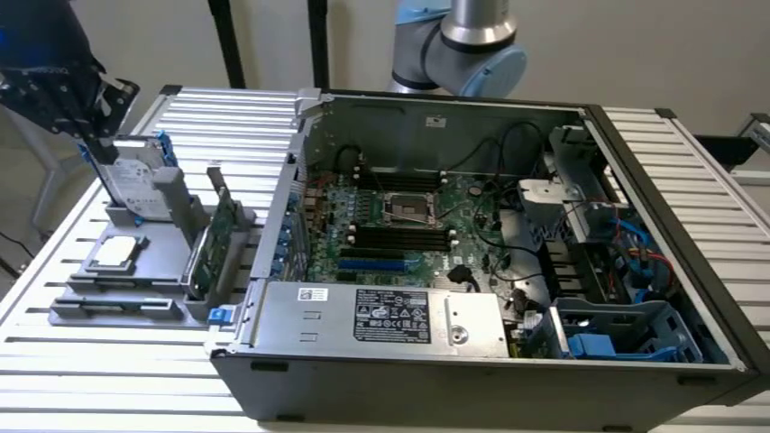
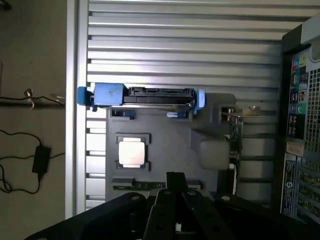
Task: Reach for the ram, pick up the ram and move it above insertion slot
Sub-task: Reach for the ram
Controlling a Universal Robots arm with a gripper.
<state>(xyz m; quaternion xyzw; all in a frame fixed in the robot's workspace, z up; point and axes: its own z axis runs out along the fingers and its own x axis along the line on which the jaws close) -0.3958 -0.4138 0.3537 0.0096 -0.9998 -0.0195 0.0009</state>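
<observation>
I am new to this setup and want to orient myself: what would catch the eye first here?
The open computer case with its green motherboard dominates the middle of the exterior view. At that view's left, the dark gripper hangs above a grey holder carrying a blue-edged hard drive.

Gripper [image 1: 96,142] hangs near the hard drive [image 1: 130,185] — ram [image 1: 114,308] lies apart.

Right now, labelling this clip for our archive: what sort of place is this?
Probably a robotics lab bench set up for PC assembly: an open computer case with its motherboard exposed and a grey fixture holding loose parts on a slatted metal table, with a robot arm behind.
</observation>
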